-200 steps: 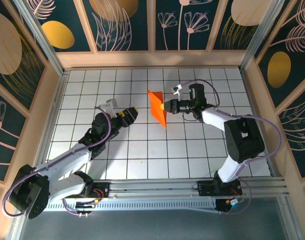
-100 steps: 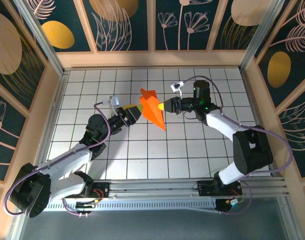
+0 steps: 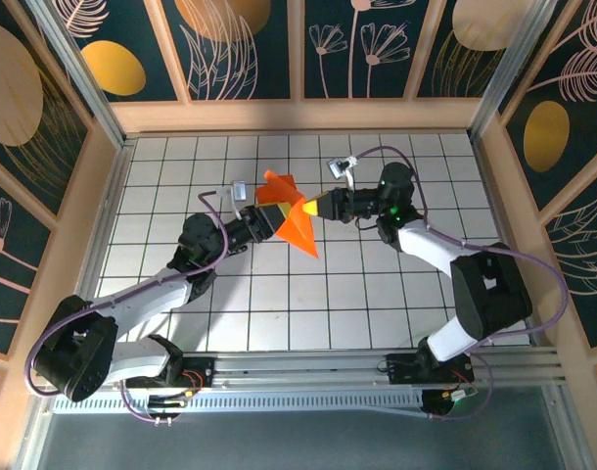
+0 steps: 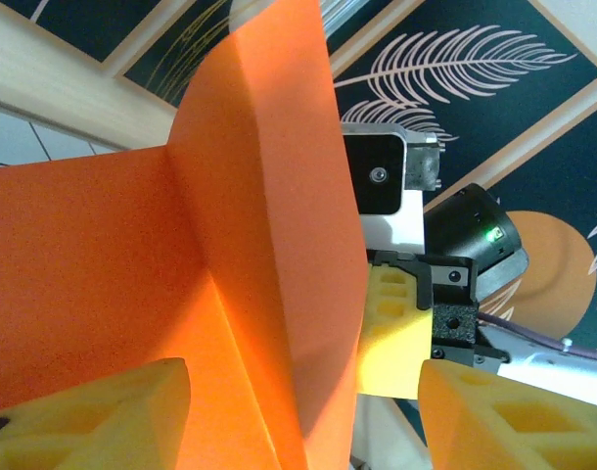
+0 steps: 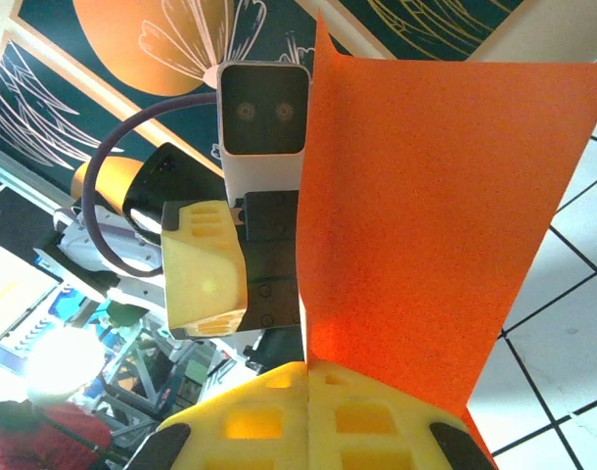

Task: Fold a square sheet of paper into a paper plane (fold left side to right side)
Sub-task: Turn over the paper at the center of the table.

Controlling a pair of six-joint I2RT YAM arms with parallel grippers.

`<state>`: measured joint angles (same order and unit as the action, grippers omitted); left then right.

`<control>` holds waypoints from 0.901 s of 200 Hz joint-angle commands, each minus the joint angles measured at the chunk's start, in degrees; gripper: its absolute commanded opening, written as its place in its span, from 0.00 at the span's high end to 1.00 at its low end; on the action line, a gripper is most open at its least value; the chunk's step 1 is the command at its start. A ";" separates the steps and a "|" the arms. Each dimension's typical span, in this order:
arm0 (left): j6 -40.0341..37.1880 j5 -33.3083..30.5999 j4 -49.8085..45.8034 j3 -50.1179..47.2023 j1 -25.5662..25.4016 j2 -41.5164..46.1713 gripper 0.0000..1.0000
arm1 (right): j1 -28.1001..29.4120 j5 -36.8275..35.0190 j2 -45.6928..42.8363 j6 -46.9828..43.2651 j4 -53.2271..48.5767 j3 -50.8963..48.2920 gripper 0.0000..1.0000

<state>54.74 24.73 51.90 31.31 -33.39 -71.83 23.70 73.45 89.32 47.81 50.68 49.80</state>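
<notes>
orange sheet of paper [image 3: 293,225] hung above counter [image 3: 377,294], between both arms. right end effector [image 3: 310,207] pinched tight on its right edge. left end effector [image 3: 266,219] stood parted, straddling its left fold.

White grid tabletop [image 3: 308,313] w/ wood rim [image 3: 298,116] — floral wall panels [image 3: 377,49]

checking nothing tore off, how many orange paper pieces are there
1. The folded orange paper is held up over the grid, pinched by the right gripper, with the left gripper open around its other side. Scraps hidden under it can't be ruled out.
</notes>
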 commanded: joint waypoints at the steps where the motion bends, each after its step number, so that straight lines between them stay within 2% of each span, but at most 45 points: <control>1: 0.26 1.45 4.13 1.36 0.19 -0.41 0.42 | 0.50 0.96 1.46 5.22 8.42 -0.85 1.00; 41: 0.18 1.45 3.96 1.47 0.19 -0.75 0.52 | 1.10 -0.18 1.66 1.39 2.68 -0.29 1.00; 82: -0.11 0.95 3.21 1.75 0.16 -1.03 0.68 | 1.74 -1.12 0.42 -4.67 -5.59 0.91 1.00; 107: -0.05 0.71 3.21 1.63 0.16 -0.96 0.76 | 1.70 -1.40 0.19 -5.70 -7.06 1.33 1.00; 180: -0.42 0.05 1.89 1.41 0.18 -0.37 0.74 | 1.44 -2.36 0.00 -5.64 -6.91 1.28 1.00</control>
<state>55.16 25.04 52.45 31.57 -33.39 -72.62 25.12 71.83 90.89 43.62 43.46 49.76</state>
